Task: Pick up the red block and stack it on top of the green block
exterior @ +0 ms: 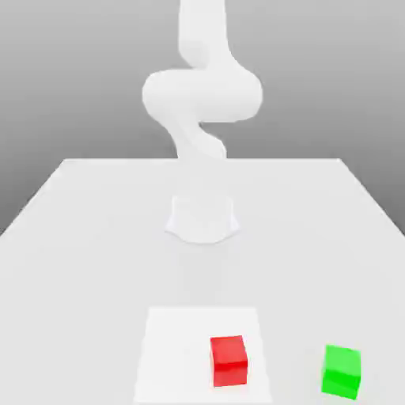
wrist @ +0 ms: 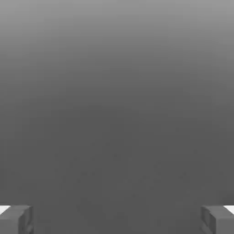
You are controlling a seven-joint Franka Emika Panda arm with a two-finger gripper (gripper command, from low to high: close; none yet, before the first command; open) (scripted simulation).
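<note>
Green block: small green cube (exterior: 342, 370), just beside red cube (exterior: 228, 360) on white table (exterior: 79, 237).
Gripper (wrist: 117, 219): fingers (wrist: 16, 219) spread wide, empty.
Relation: neither block lies between them.

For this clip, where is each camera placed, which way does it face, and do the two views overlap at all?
Exterior view: off the arm, facing the white robot arm across the white table; small red cube and small green cube sit nearest the camera, apart.
Hand view: on the hand, looking past the gripper, jaws spread wide, at plain grey surface.
Shared: no object appears in both views.
</note>
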